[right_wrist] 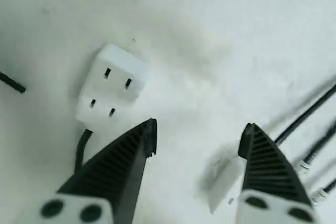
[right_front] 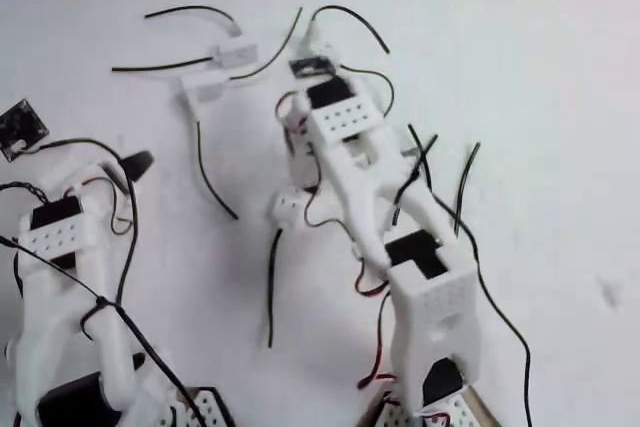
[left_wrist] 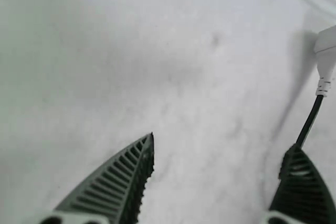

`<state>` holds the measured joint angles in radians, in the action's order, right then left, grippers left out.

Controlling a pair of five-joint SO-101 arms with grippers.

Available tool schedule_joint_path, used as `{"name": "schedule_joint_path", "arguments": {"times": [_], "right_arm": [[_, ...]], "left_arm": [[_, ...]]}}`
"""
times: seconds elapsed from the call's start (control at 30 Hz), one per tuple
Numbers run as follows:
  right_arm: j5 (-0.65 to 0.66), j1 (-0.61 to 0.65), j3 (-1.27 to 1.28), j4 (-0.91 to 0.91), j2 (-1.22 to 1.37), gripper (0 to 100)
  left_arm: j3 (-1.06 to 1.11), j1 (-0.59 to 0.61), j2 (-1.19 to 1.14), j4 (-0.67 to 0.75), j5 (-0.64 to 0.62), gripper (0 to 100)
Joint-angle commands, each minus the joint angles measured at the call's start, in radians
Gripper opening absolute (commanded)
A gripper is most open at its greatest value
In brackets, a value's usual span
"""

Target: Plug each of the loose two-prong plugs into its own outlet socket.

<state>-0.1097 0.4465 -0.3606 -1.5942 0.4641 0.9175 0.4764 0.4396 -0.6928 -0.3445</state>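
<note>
- The right gripper [right_wrist: 199, 127] is open. Its two dark ribbed fingers [right_wrist: 123, 161] are spread wide over the table [right_wrist: 236, 35] with nothing gripped between them.
- A white outlet socket lies on the table between those fingers. It is close to the inner side of one and a little behind its tip.
- The socket's long axis runs roughly along the fingers, not across them.
- The other outlet socket [right_wrist: 111, 83] is a white block with two pairs of slots facing up. It lies outside the other finger, just ahead of its tip, and its dark cord [right_wrist: 81, 148] leads back beside that finger.
- That finger therefore stands between the two sockets. As I judge it, the fingers would close on the long sides of the socket between them, not on a plug.
- Black cables [right_wrist: 310, 111] run outside the finger nearest that socket and could snag as it closes.
- In the high view the right arm [right_front: 350, 162] is stretched out over the middle of the table, wrist tipped down. It is the nearer arm to these two sockets.
- The left gripper [left_wrist: 222, 142] is also open and empty. A plug [left_wrist: 326, 51] lies ahead of and outside one fingertip, and its black lead [left_wrist: 310, 121] runs back to just beside that tip.
- The left arm [right_front: 70, 247] sits folded near its own side of the table, well apart from the right arm's sockets.
</note>
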Motion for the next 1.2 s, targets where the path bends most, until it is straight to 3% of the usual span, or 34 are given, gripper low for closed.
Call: {"name": "schedule_joint_path", "arguments": {"times": [0.0,0.37,0.6,0.8,1.0,1.17], "right_arm": [[0.107,-0.061,-0.150,-0.133,-0.120,25.1],[0.328,-0.346,0.176,-0.128,-0.472,25.1],[0.549,-0.599,0.373,-0.125,-0.687,25.1],[0.733,-0.783,0.572,-0.125,-0.768,25.1],[0.801,-0.740,0.747,-0.070,-0.727,25.1],[0.726,-0.627,0.845,0.094,-0.615,25.1]], "left_arm": [[-0.018,-0.007,0.030,-0.002,-0.009,37],[-0.017,-0.025,0.031,-0.002,-0.005,37],[-0.017,-0.042,0.033,-0.009,-0.002,37],[-0.017,-0.127,0.033,-0.009,0.089,37],[-0.017,-0.134,0.033,-0.009,0.089,37],[-0.017,-0.134,0.033,-0.009,0.089,37]]}}
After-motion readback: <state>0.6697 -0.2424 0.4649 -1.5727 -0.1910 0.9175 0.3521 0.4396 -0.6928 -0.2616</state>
